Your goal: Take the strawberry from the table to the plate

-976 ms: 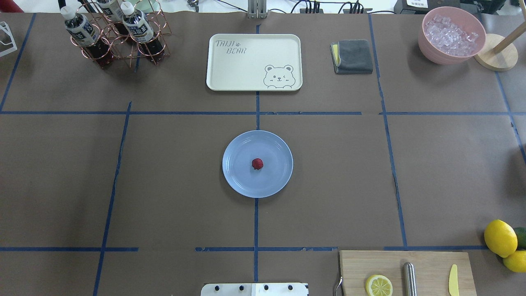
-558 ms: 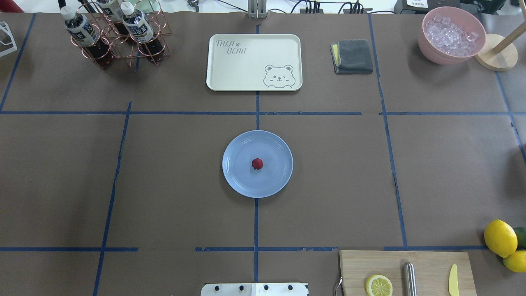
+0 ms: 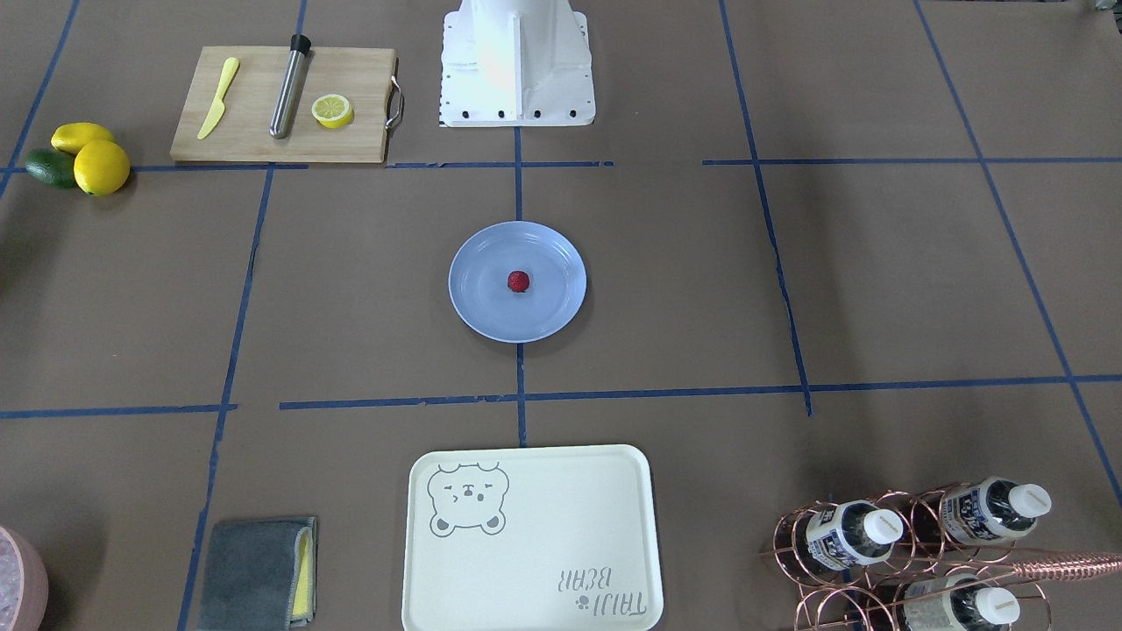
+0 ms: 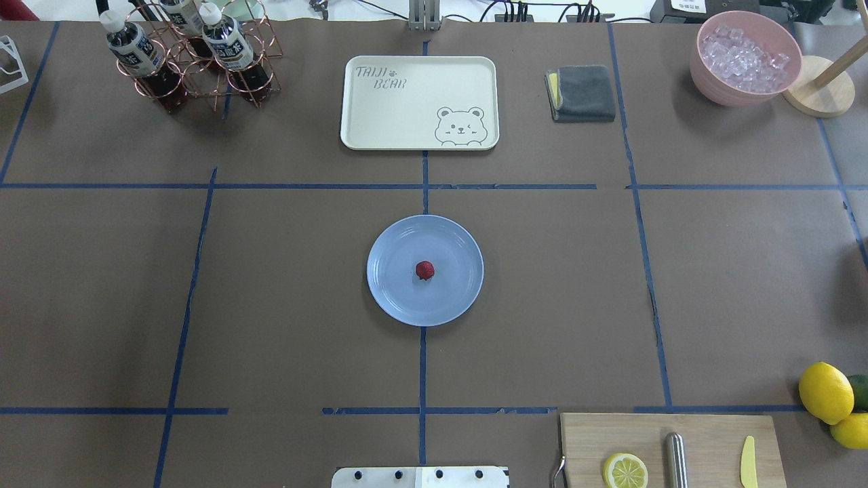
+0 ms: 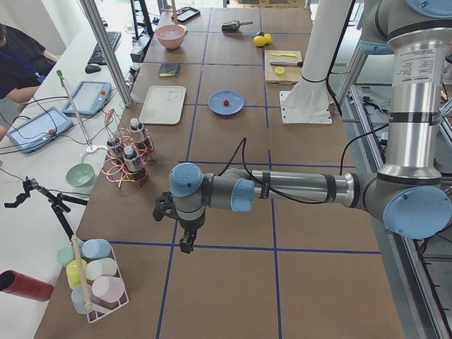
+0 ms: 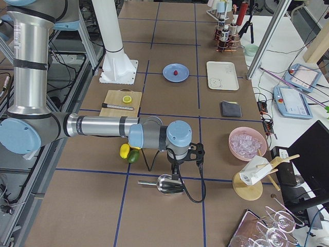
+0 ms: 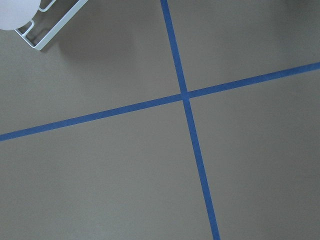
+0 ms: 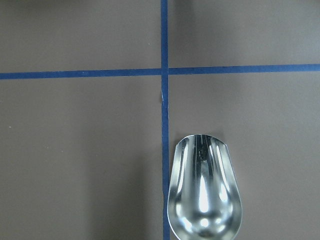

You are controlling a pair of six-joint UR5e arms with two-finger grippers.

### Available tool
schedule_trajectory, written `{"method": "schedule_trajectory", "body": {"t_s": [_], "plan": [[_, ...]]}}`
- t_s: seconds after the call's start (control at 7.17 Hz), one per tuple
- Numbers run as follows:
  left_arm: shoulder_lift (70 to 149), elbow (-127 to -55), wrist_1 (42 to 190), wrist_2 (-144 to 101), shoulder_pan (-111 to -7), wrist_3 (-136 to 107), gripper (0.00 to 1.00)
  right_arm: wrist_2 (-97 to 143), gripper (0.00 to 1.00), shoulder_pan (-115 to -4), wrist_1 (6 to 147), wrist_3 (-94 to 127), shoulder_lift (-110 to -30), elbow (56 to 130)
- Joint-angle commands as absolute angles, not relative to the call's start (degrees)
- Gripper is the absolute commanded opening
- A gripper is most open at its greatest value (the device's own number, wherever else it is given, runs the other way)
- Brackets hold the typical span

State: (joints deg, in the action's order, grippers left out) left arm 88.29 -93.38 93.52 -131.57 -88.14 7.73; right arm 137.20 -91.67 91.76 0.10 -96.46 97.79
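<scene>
Sitting near the middle of the light-blue plate (image 4: 397,305), the strawberry (image 4: 425,270) looked tiny against it. It was a dark-red, roundish berry with a slightly uneven outline, matte against the plate's gloss. The camera facing me showed the same: one small red spot (image 3: 518,280) ringed by blue on every side, well clear of the rim (image 3: 478,314). The plate lay flat on the brown tabletop (image 4: 285,305), right over a blue tape line, with the cream tray (image 4: 419,102) well beyond it.

Neither of my arms was near the berry. My left fingers (image 5: 185,245) hung pointing down over a tape crossing far toward my left end of the tabletop. They appeared only in the side view, so I could not tell whether they were spread or pressed together. My left wrist camera saw bare paper, crossing tape and a corner of a white wire rack (image 7: 36,37).

My right fingers (image 6: 176,172) hung far toward the other end, above a metal scoop (image 6: 167,184), with the lemons (image 6: 124,150) and an avocado (image 6: 133,156) close by. Their state I could not tell either. From my right wrist the scoop (image 8: 205,197) lay just beside a tape line, hollow side up.
</scene>
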Motion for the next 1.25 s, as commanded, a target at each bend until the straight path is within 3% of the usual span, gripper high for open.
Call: {"method": "schedule_trajectory", "body": {"t_s": [0.0, 1.12], "plan": [[88.42, -93.34, 93.43, -131.57, -88.15, 7.65, 1.0, 137.11, 1.0, -91.67, 91.76, 0.18, -96.42, 97.73], [88.68, -92.99, 93.78, -131.75, -88.07, -0.26, 1.0, 137.02, 1.0, -91.67, 91.76, 0.44, -95.98, 97.73]]}}
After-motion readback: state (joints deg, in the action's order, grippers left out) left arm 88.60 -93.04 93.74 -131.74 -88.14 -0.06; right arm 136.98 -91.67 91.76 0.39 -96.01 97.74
